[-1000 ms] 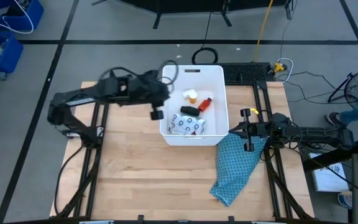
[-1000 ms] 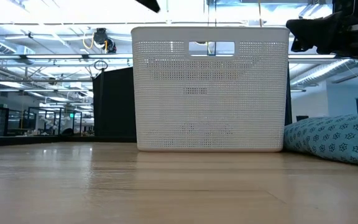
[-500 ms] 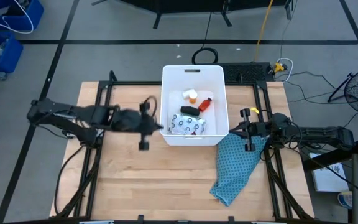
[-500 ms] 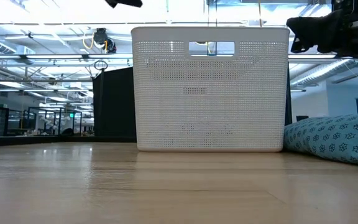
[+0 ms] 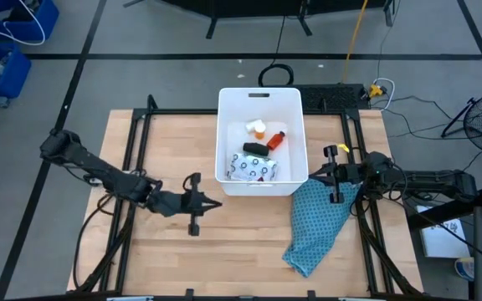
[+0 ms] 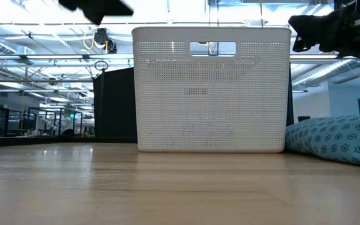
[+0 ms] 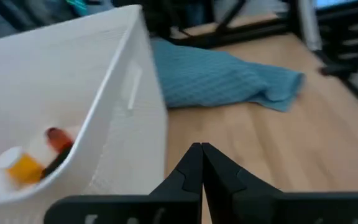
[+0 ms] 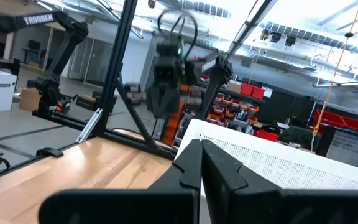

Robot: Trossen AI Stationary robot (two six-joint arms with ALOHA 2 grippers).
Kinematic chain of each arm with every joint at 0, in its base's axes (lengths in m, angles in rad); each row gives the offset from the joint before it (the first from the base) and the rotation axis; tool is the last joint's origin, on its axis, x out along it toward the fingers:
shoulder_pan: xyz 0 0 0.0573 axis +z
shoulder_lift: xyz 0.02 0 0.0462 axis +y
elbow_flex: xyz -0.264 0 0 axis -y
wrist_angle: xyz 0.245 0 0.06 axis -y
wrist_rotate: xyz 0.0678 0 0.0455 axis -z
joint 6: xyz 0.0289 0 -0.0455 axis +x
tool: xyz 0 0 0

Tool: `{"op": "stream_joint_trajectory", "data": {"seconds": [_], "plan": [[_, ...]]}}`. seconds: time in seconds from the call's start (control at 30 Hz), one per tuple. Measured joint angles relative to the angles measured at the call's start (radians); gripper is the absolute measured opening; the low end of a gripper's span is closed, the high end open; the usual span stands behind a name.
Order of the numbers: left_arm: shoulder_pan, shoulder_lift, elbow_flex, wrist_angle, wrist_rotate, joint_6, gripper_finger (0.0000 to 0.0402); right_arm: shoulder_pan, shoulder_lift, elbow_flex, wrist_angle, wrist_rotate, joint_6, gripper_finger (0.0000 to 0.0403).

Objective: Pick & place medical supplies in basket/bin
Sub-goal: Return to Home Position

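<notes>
The white tub (image 5: 258, 104) stands at the table's far middle. In it lie the orange vial (image 5: 259, 129), the red bottle (image 5: 276, 138), the black block (image 5: 256, 149) and the silvery packet with dark rings (image 5: 253, 170). The vial (image 7: 23, 167) and the bottle (image 7: 58, 138) also show in the left wrist view. No green block shows. My left gripper (image 5: 217, 203) is shut and empty above the table, near-left of the tub; its closed fingertips show in the left wrist view (image 7: 201, 149). My right gripper (image 5: 312, 176) is shut and empty at the tub's right wall, above the teal cloth (image 5: 316, 226).
The teal patterned cloth (image 6: 336, 137) lies right of the tub, reaching toward the table's near right. Bare wood (image 5: 182, 259) spreads over the near and left parts of the table. Black frame rails (image 5: 132, 167) run along both sides.
My left gripper has swung away from the tub's left rim toward the table's near edge and somewhat left. It now points toward the table's right. The things in the tub have stayed where they were.
</notes>
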Motion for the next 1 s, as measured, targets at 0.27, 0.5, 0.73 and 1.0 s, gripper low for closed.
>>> {"op": "stream_joint_trajectory", "data": {"seconds": [0.27,0.5,0.73,1.0], "plan": [[0.058,0.008,-0.265,0.448,0.008,-0.011,0.0004,0.0,0.0,0.0,0.036,-0.004,0.015,0.0],[0.136,0.008,-0.315,0.545,0.094,-0.002,0.0002,0.014,0.0,0.004,0.112,-0.099,0.045,0.0],[0.212,0.008,-0.315,0.535,0.156,0.01,0.0002,0.137,0.03,0.059,-0.012,-0.072,0.061,0.0],[0.242,0.008,-0.315,0.537,0.192,0.032,0.0002,0.353,0.134,0.06,-0.045,0.202,0.051,0.0]]}}
